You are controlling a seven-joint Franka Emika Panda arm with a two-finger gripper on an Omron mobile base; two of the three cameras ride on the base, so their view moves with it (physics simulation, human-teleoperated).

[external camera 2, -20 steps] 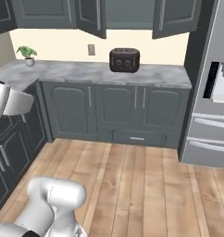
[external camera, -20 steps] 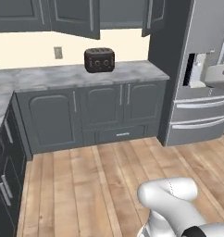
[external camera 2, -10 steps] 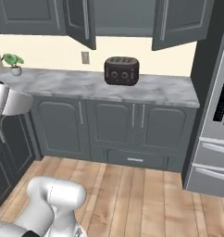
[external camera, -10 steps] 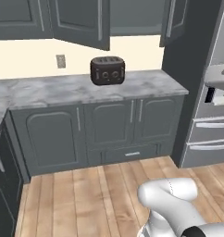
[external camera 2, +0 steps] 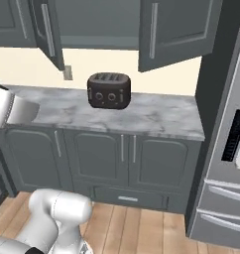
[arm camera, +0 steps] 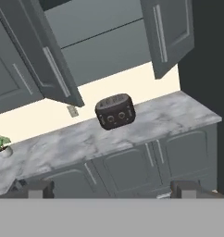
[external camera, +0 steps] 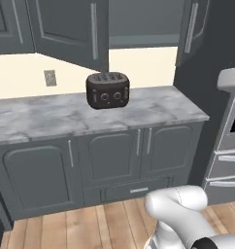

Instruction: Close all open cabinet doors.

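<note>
So the biggest thing here is the fridge (external camera 2: 226,149), stainless, standing at the right end of the counter (external camera: 51,119) with a dark tall panel between the two. The counter is grey marble over grey base cabinets (external camera: 114,160), with a drawer (external camera 2: 127,198) low down under the middle pair of doors.

Up top are the wall cabinets, and two of the cabinet doors are swung out. The left door (external camera: 75,29) hangs open over the counter's back edge, its lower corner coming down just above the toaster in the left base view. The right door (external camera 2: 176,30) is open too, angled out toward the room near the counter's right end. Between them you can see straight into the open cabinet (external camera 2: 97,22). In the hand view both doors splay apart like a V, left door (arm camera: 44,55) and right door (arm camera: 171,32). Each has a long silver bar handle (external camera: 94,24).

The toaster (external camera: 108,90) is black, sitting roughly mid-counter, nearer the back wall than the front edge. A wall outlet (external camera: 50,77) is on the cream backsplash to its left. Far down the counter's left end there's a little plant (arm camera: 0,144).

The gripper (arm camera: 112,189) is spread wide, tips well apart, nothing between them, and well back from the doors.
</note>
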